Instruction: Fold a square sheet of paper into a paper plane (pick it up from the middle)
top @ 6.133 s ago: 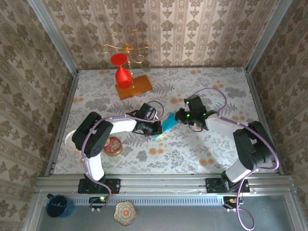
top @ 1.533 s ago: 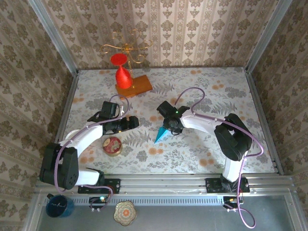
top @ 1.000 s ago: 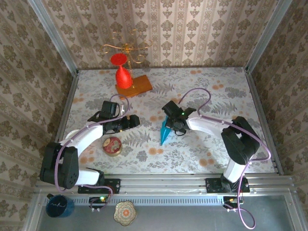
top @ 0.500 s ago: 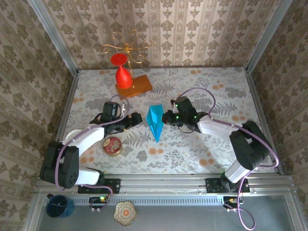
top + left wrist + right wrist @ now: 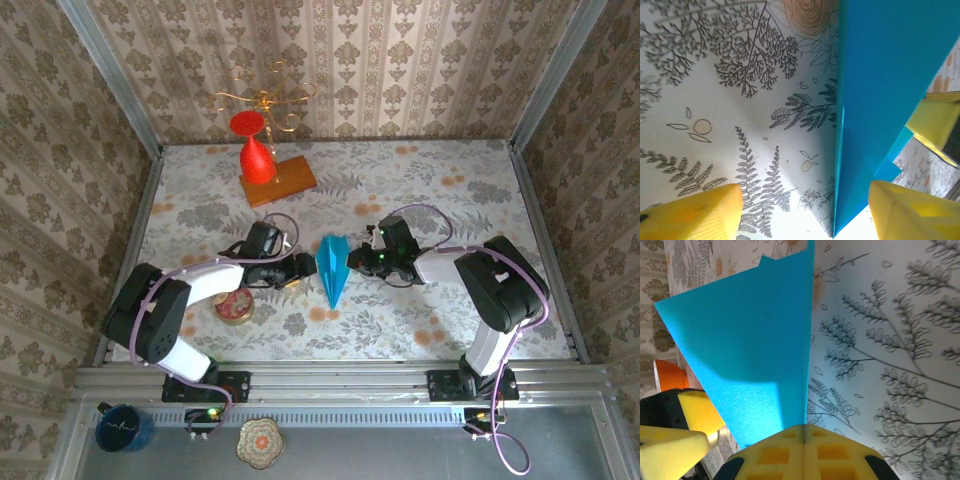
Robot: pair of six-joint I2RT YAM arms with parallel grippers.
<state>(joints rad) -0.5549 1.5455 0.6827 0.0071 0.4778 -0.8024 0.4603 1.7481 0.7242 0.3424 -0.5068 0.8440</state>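
Top external view: a teal paper plane [image 5: 331, 262] sits mid-surface [image 5: 430, 190] between two arms, its narrow tip pointing near. Right wrist view: the right fingers [image 5: 775, 452] are pressed together on its fold. Left wrist view: the left fingers [image 5: 692, 215] stand apart, the paper's edge between them, unclamped

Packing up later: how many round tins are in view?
2: red tin on the table beside the left arm, patterned tin on the front ledge; arms may hide more.
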